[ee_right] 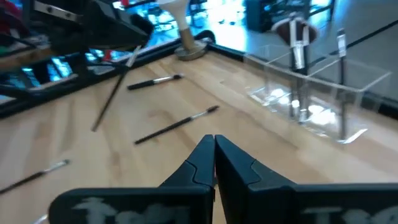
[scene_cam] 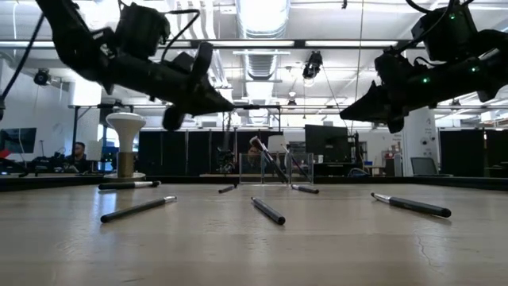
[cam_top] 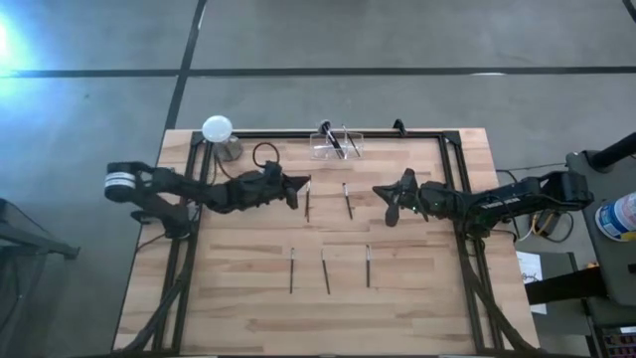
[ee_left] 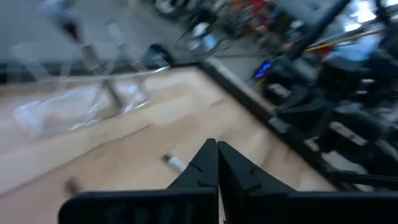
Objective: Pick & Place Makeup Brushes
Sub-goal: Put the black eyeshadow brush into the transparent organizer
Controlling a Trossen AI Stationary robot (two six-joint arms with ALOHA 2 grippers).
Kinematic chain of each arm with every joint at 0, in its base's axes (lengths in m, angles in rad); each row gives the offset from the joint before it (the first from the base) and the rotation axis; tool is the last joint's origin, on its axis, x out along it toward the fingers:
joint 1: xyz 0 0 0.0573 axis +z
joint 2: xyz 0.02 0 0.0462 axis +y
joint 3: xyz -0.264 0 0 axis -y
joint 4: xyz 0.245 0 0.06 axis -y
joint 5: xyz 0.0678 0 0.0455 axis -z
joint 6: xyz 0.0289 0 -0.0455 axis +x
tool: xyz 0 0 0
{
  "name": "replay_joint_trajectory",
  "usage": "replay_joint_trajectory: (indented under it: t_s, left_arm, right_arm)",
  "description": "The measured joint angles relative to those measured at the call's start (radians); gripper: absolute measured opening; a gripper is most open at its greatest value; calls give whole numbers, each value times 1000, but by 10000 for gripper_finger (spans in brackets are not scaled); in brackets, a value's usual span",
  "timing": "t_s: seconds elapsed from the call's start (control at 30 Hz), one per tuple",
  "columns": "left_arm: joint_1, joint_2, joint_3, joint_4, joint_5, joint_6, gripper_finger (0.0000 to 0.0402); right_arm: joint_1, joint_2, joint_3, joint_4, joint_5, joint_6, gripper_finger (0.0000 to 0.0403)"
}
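A makeup brush (cam_top: 307, 203) is pinched in the left claw (cam_top: 301, 185), whose fingers are pressed together on its upper end just left of centre in the overhead frame. The brush's long axis runs up and down the picture, from the claw toward the bottom edge. From the right wrist camera the same brush (ee_right: 112, 93) hangs at a slant over the wood; whether its lower end touches cannot be told. Just beside it to the right, a second brush (cam_top: 348, 199) lies flat on the table (cam_top: 417, 298), also lengthwise up and down. A row of three brushes (cam_top: 325, 270) lies lower in the frame, side by side and apart, all on the same axis. At top centre a clear box (cam_top: 338, 145) on the table's edge holds a few brushes leaning upright. The right claw (cam_top: 384, 202), fingers together and empty, hovers right of centre. A white ball-topped stand (cam_top: 217, 129) sits at upper left.
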Motion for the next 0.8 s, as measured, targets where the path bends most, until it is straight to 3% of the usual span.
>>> replay_joint_trajectory:
  t_s: [0.27,0.47,0.67,0.8]
  left_arm:
    - [0,216,73,338,129,149,0]
    - [0,307,183,358,186,211,0]
    - [0,325,229,362,213,264,0]
    - [0,318,231,362,213,294,0]
  right_arm:
    - [0,0,77,-24,-54,63,35]
    - [4,49,162,-26,-102,104,103]
    - [7,217,267,-4,-144,147,168]
    - [7,314,334,17,-158,147,190]
